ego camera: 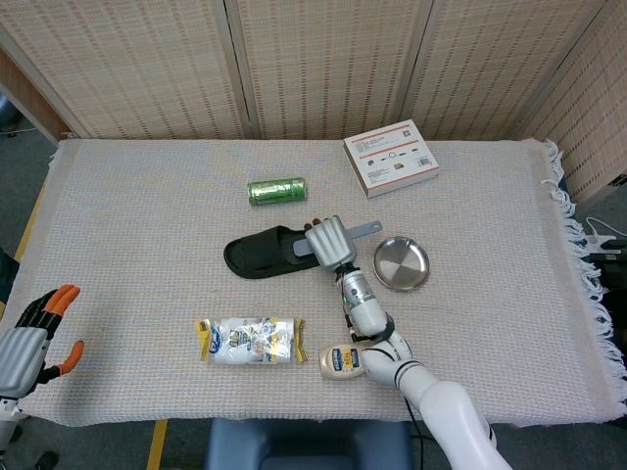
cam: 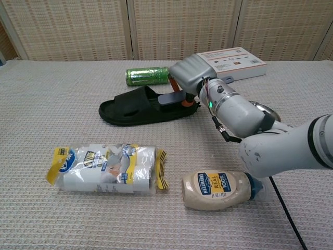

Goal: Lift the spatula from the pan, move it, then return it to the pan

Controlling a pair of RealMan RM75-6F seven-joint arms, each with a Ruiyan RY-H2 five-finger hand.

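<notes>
My right hand [ego camera: 328, 243] grips a grey spatula [ego camera: 302, 249] around its middle and holds it above the table. Its flat blade [cam: 167, 98] points left over the heel of a black sandal [ego camera: 263, 253]. The handle end [ego camera: 367, 229] sticks out to the right of the hand. The pan [ego camera: 401, 262], a small round steel dish, lies on the cloth just right of the hand; in the chest view the pan [cam: 263, 110] is partly hidden behind my forearm. My left hand [ego camera: 29, 338] hangs at the table's near left corner, fingers apart and holding nothing.
A green can [ego camera: 276, 190] lies behind the sandal. At the back right sits a white box [ego camera: 390, 157]. A clear yellow-edged packet [ego camera: 250, 340] and a mayonnaise bottle [ego camera: 343, 361] lie near the front edge, the bottle beside my right forearm.
</notes>
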